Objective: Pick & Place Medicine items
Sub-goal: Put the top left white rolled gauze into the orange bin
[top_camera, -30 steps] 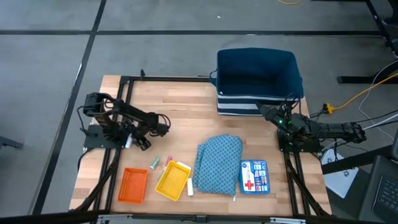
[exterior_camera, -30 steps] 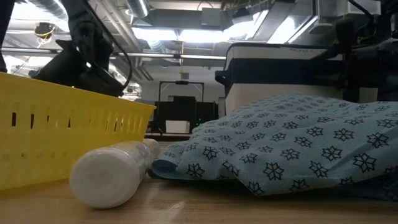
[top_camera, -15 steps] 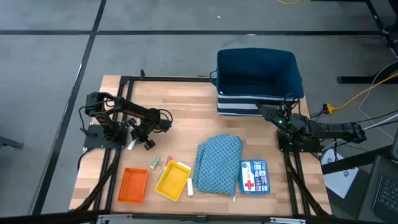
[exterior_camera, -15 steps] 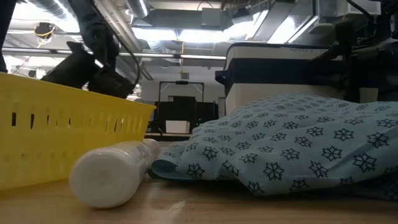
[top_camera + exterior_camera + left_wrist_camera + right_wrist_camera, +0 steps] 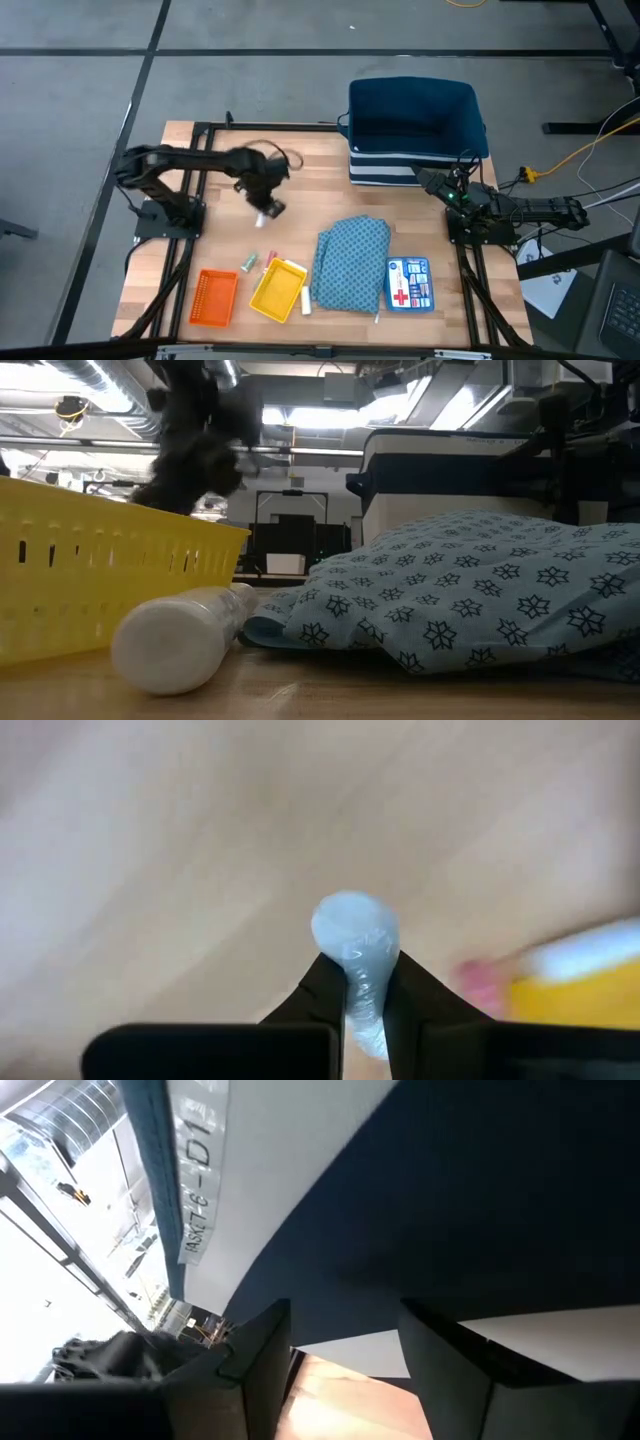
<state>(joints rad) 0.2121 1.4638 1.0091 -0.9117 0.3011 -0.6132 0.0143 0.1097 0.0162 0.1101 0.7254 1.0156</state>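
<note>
Now | left end effector (image 5: 268, 207) pinches white tube (image 5: 358, 960) above desk (image 5: 300, 170) middle-left, lifted for carrying | right end effector (image 5: 428, 180) spread, parked at right edge by blue bin (image 5: 415, 125)

Both arms black, jointed; left arm (image 5: 180, 165) trails looped cable; right arm (image 5: 520, 210) shows green light (near wrist).
</note>
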